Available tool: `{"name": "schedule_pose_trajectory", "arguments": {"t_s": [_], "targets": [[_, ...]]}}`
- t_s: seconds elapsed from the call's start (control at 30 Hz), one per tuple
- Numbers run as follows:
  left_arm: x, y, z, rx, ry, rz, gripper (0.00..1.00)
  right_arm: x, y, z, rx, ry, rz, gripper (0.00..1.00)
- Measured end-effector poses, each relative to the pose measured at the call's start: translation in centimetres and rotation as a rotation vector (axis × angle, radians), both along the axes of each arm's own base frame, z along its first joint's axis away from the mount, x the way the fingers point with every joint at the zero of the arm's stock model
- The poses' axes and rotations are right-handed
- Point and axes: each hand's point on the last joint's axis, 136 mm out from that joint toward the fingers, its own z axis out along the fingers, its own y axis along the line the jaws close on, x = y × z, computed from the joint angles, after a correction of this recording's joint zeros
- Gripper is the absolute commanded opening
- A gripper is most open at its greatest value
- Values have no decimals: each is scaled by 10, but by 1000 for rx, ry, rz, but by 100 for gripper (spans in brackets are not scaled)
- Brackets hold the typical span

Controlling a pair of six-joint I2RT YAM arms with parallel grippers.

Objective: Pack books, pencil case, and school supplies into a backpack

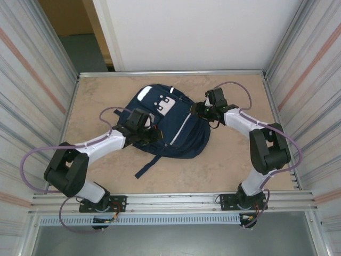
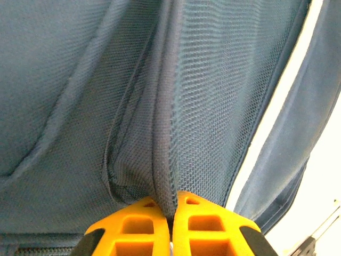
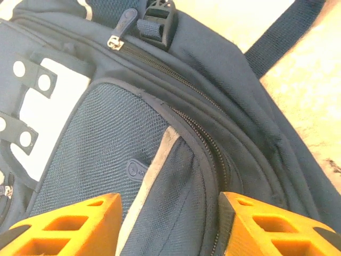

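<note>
The navy backpack (image 1: 176, 128) lies flat in the middle of the table, white patches facing up. My left gripper (image 1: 151, 133) sits on its left side, shut on a pinched ridge of the backpack's mesh fabric (image 2: 165, 160); its orange fingertips (image 2: 138, 218) meet around that fold. My right gripper (image 1: 198, 110) rests at the bag's upper right edge and stands open. Its jaws straddle the front panel with the pale stripe (image 3: 154, 165) beside an open zipper (image 3: 205, 138). The books, pencil case and school supplies are out of view.
A dark strap (image 1: 146, 166) trails from the bag toward the near edge. A buckle (image 3: 158, 24) and zipper pull (image 3: 121, 29) sit at the bag's top. Corrugated metal walls (image 1: 32, 106) bound the beige table (image 1: 229, 165) on both sides.
</note>
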Motion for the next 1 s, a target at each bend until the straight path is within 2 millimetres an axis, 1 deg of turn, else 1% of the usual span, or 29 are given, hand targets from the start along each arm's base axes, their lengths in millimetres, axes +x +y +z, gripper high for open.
{"name": "schedule_pose_trajectory", "arguments": {"t_s": [0.07,0.13,0.17,0.23,0.3,0.37,0.43,0.5,0.53,0.57,0.6,0.63,0.67,0.73,0.8,0.9,1.0], "targets": [[0,-1,1,-12,22,48,0,-6,-6,6,-23,-9,-18,56],[-1,-3,6,-23,27,96,0,-21,-17,15,-57,-13,-50,57],[-1,-4,9,-27,27,114,2,-29,-22,20,-64,-15,-68,57],[-2,-7,16,-47,32,152,3,-52,-31,27,-73,-20,-97,57],[-4,-8,20,-70,47,181,3,-76,-32,29,-77,-24,-106,57],[-3,-8,23,-88,65,219,3,-105,-16,27,-76,-14,-65,57],[-2,-6,24,-102,86,260,2,-134,14,24,-79,-1,12,57],[-1,-6,24,-115,104,291,2,-158,43,24,-87,-10,94,57],[-1,-6,24,-121,112,301,2,-167,54,24,-93,-16,127,56],[-1,-6,24,-126,121,312,2,-178,68,26,-96,-23,168,53],[-2,-7,24,-130,128,320,2,-185,80,28,-98,-31,196,45],[-2,-7,25,-132,133,327,2,-189,88,28,-99,-38,215,38],[-2,-8,26,-136,134,333,2,-189,96,28,-100,-43,225,34],[-2,-11,28,-137,131,345,2,-185,107,24,-108,-43,225,31],[-3,-13,29,-140,132,357,2,-178,114,16,-128,-41,216,32],[-3,-14,30,-149,141,379,2,-175,119,5,-146,-35,215,37],[-2,-13,30,-155,146,401,3,-174,123,5,-153,-60,221,37]]}}
